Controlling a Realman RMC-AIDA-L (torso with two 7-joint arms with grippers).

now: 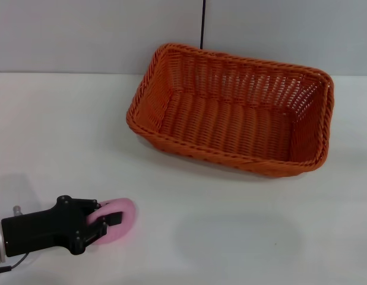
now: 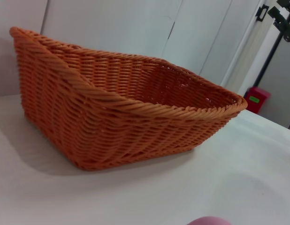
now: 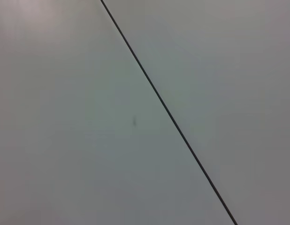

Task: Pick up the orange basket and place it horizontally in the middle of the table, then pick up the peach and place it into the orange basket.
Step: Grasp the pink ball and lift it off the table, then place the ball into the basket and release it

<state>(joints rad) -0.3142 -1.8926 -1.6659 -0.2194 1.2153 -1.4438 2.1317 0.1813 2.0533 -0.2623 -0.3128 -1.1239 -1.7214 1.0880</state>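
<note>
The orange basket stands upright on the white table, right of centre and toward the back, with nothing inside; its woven side fills the left wrist view. The pink peach rests on the table at the front left, and a sliver of the peach shows in the left wrist view. My left gripper reaches in from the left, its black fingers closed on the peach's near half. The right gripper is out of view.
A grey wall with a dark vertical seam rises behind the table. The right wrist view shows only that wall and the seam. In the left wrist view a red box stands off the table's far side.
</note>
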